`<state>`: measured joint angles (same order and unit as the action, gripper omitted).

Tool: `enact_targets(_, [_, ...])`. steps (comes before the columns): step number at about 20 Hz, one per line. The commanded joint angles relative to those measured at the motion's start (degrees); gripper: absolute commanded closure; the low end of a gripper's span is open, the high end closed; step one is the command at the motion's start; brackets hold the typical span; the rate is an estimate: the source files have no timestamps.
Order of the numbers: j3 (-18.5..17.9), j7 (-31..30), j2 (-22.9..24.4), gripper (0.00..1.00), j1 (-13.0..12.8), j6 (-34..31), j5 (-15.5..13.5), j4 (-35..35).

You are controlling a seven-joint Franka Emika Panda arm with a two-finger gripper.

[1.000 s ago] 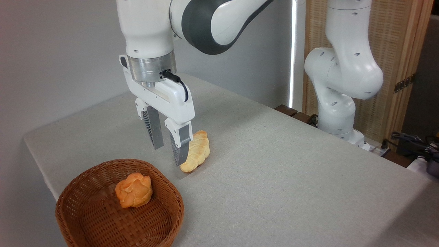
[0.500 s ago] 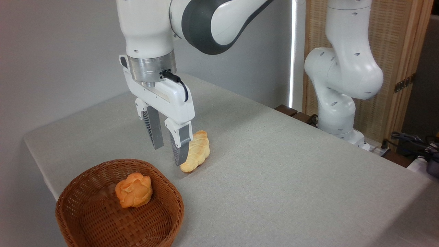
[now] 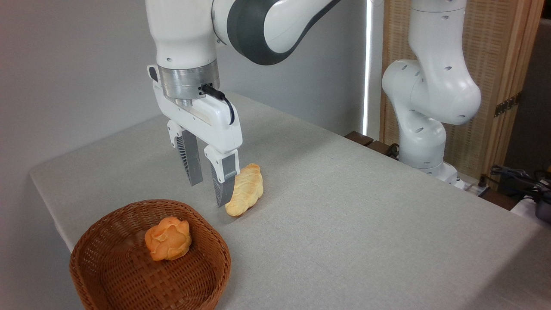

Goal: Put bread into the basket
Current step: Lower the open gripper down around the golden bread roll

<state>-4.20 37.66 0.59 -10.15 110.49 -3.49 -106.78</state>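
The bread [image 3: 246, 189], a pale golden ridged roll, lies on the grey table to the right of the basket's far side. My gripper [image 3: 208, 195] hangs open just left of it, fingers pointing down with nothing between them. The right finger [image 3: 224, 181] overlaps the roll's left edge in this view; whether they touch I cannot tell. The reddish-brown wicker basket [image 3: 217, 243] sits at the table's near left corner, below and left of the gripper.
A knobbly orange bun [image 3: 168, 238] lies inside the basket. The table's left edge [image 3: 47, 206] runs close to the basket. The arm's white base [image 3: 424, 142] stands at the back right, with cables [image 3: 516, 178] beyond it.
The gripper has risen slightly, still open. The bread and the basket have not moved.
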Motion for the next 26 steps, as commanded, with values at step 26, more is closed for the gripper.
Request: enact_targets(26, [3.1, -22.1, 0.6, 0.00, -4.0, -0.2, -4.8, -12.5])
